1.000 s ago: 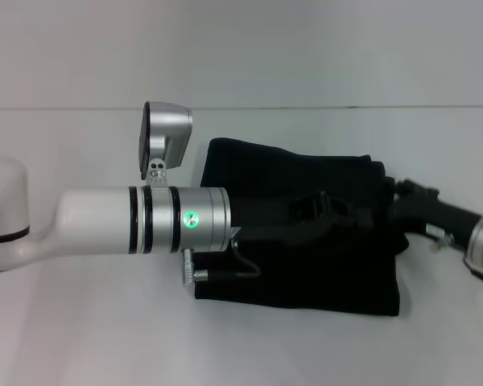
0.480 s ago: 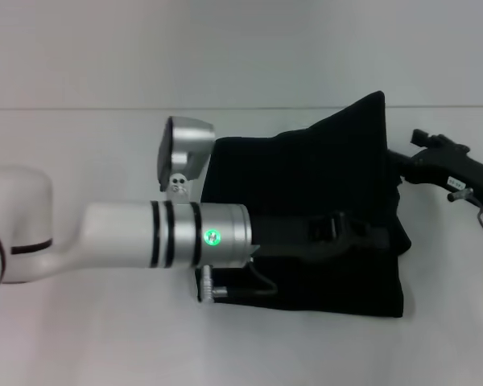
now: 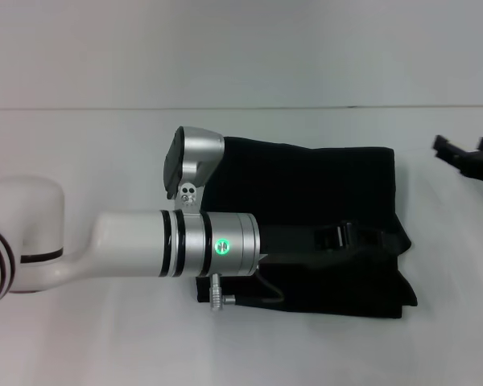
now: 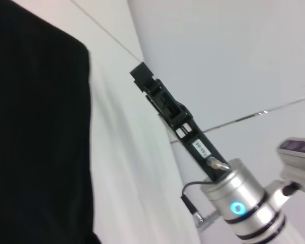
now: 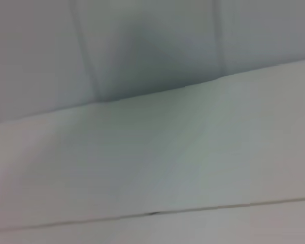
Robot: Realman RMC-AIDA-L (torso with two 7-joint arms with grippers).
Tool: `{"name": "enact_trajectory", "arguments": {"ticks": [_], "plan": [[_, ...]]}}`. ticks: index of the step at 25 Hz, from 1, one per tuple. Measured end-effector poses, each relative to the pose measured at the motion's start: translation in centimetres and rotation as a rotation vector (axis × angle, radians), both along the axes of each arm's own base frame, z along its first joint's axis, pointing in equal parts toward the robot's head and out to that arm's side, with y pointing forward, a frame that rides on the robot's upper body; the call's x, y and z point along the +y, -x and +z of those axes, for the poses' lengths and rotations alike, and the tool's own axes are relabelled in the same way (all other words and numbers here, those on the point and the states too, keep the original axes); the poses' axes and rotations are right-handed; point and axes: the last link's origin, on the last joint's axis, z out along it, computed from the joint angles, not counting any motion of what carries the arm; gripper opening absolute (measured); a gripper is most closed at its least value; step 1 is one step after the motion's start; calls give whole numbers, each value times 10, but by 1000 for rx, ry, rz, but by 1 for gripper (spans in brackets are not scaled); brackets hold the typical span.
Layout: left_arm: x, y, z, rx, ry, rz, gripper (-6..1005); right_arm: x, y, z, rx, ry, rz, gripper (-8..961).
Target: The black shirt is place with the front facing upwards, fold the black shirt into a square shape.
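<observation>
Pressing the last fold flat.
Left gripper [image 3: 362, 238] lies low over the black shirt [image 3: 306, 201], which is folded nearly square beneath it; whether its fingers are parted, I cannot tell. Bare table [image 3: 435, 338] surrounds it. Right gripper [image 3: 467, 154], fingers apart, hangs beyond the shirt's edge; next, probably a straight retreat.

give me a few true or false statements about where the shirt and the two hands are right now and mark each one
1. The shirt lies folded into a rough rectangle on the table. True.
2. The left hand is over the shirt. True.
3. The right hand is gripping the shirt's edge. False: it is off to the shirt's right, clear of the cloth.
4. The shirt's printed front faces up. False: only plain black cloth shows.
5. The right wrist view shows the shirt. False: it shows only pale surface.
</observation>
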Motion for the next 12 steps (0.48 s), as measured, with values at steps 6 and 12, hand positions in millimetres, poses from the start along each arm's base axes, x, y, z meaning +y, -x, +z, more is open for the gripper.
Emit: {"name": "enact_trajectory", "arguments": {"ticks": [6, 12], "plan": [[-4, -5, 17, -124, 13, -14, 437, -18, -8, 10, 71, -48, 38, 944], [9, 36, 60, -118, -85, 85, 570, -49, 13, -1, 87, 79, 303, 944]]}}
